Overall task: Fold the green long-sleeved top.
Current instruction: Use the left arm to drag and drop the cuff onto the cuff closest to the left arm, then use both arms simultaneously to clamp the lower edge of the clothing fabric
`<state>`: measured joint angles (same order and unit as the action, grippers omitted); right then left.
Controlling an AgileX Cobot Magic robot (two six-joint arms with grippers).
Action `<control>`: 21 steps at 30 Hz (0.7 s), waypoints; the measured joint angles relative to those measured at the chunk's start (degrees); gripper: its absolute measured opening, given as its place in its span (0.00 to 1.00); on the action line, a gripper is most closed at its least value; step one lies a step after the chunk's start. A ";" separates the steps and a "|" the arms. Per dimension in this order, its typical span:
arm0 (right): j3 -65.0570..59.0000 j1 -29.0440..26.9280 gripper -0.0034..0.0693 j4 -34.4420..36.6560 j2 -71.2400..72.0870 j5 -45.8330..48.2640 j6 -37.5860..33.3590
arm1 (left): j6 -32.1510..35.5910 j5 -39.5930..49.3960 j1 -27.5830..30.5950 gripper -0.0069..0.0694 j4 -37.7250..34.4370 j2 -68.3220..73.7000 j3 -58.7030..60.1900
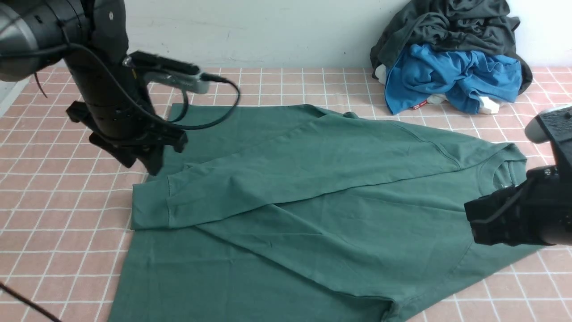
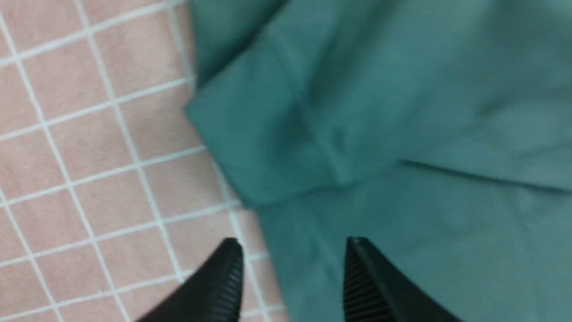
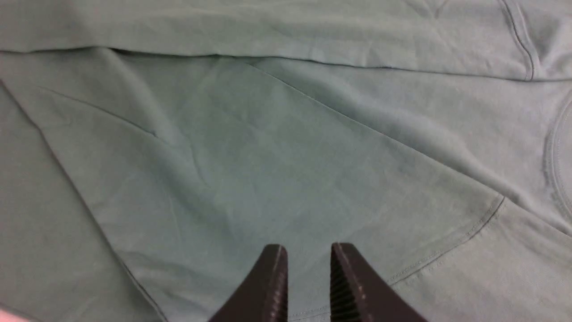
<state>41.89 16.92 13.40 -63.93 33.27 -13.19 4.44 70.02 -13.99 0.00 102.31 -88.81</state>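
The green long-sleeved top (image 1: 313,201) lies flat on the table, neck (image 1: 502,172) to the right. One sleeve is folded across the body, and its cuff (image 1: 149,210) ends at the top's left edge. My left gripper (image 1: 154,166) hangs just above and behind that cuff. In the left wrist view it (image 2: 292,243) is open and holds nothing, with the cuff (image 2: 250,134) lying ahead of its tips. My right gripper (image 1: 473,221) hovers over the shoulder next to the neck. Its jaws (image 3: 307,247) stand slightly apart over the cloth (image 3: 268,156), gripping nothing.
A dark grey garment (image 1: 451,27) and a bright blue one (image 1: 451,76) are heaped at the back right against the white wall. A pink checked cloth (image 1: 53,201) covers the table. A thin dark cable (image 1: 27,304) crosses the near left corner.
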 joint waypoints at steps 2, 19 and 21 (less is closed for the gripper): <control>0.00 0.00 0.23 0.70 0.21 0.28 -0.44 | 2.29 -0.35 -6.41 0.60 0.00 -7.12 7.20; 0.00 0.05 0.23 8.40 0.21 2.35 -7.82 | 18.47 -23.42 -23.92 0.67 21.37 -15.80 52.71; 0.00 0.05 0.23 8.41 0.21 2.35 -7.94 | 18.36 -24.34 -23.92 0.67 22.24 -15.56 53.38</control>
<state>41.89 16.96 21.81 -63.72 35.62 -21.13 22.80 45.68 -37.92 22.24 86.75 -35.43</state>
